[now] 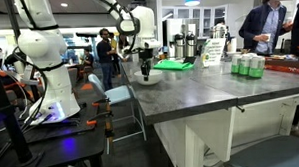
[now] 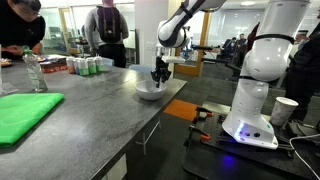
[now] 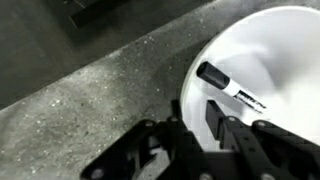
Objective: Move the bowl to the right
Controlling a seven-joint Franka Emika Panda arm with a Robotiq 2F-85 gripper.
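The arm (image 1: 142,22) is reaching forward from above in both exterior views, its wrist (image 2: 168,36) bending so that the gripper (image 1: 146,66) is pointing straight down. In the wrist view the two fingers (image 3: 192,125) are standing close together, leaving only a narrow gap between them; whether they are pinching anything is not showing clearly.

In your wrist view, the bowl (image 3: 265,60) runs off the right edge; the gripper (image 3: 213,122) is blurred and cropped at bottom centre. In both exterior views, jaw spacing is too small to read.
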